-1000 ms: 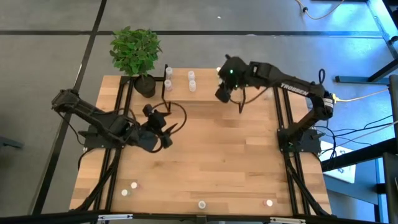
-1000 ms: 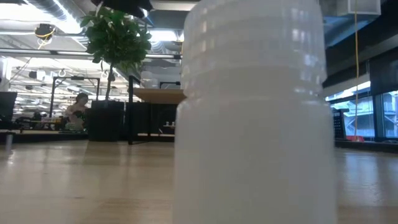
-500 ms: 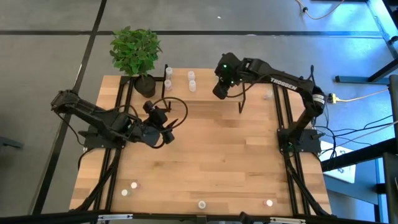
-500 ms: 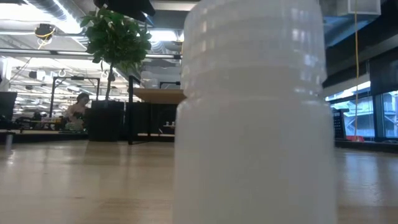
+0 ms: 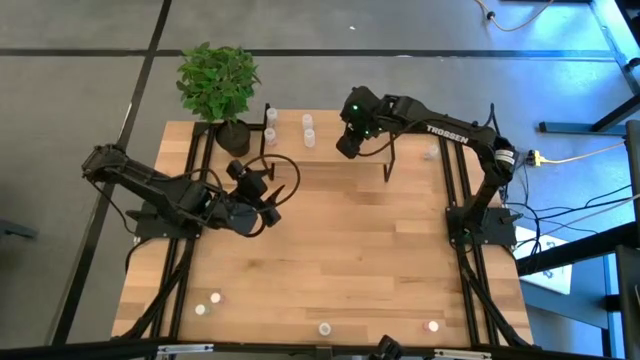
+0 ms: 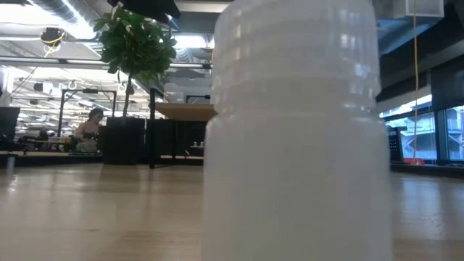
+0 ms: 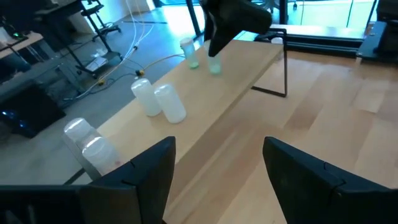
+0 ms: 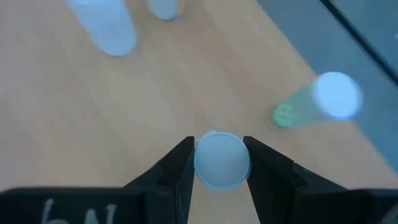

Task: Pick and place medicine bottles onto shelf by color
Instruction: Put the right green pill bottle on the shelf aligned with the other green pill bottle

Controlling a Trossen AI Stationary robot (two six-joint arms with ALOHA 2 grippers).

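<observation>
The shelf [image 5: 345,165], a light-wood board on black legs, stands at the table's far side. My right gripper [image 5: 348,146] hovers over it, shut on a small whitish bottle [image 8: 221,160]. A second bottle with a green end [image 8: 311,102] stands on the board beside it. Several whitish bottles [image 5: 271,126] [image 5: 308,130] stand at the shelf's left part and also show in the left wrist view [image 7: 160,101]. My left gripper [image 5: 266,192] is open and empty [image 7: 219,146], left of the table's middle, facing the shelf [image 7: 217,99]. My right gripper pinches the bottle's sides just below its round top [image 8: 221,177] between its two fingers [image 8: 180,165], from above, pointing down. The bottle stands upright in the hold; the left wrist view shows its greenish lower part [image 7: 214,64] close to the board. Whether it rests there, I cannot tell.
A potted plant [image 5: 220,85] stands at the table's far left corner beside the shelf. Loose bottles stand along the near edge [image 5: 207,304] [image 5: 325,328] [image 5: 432,325]. One of them [image 6: 297,130] fills the middle of the low view.
My right gripper has gone a little toward the table's left and far edge over the shelf, still shut on the bottle. My left gripper has gone a little toward the far edge, staying open.
</observation>
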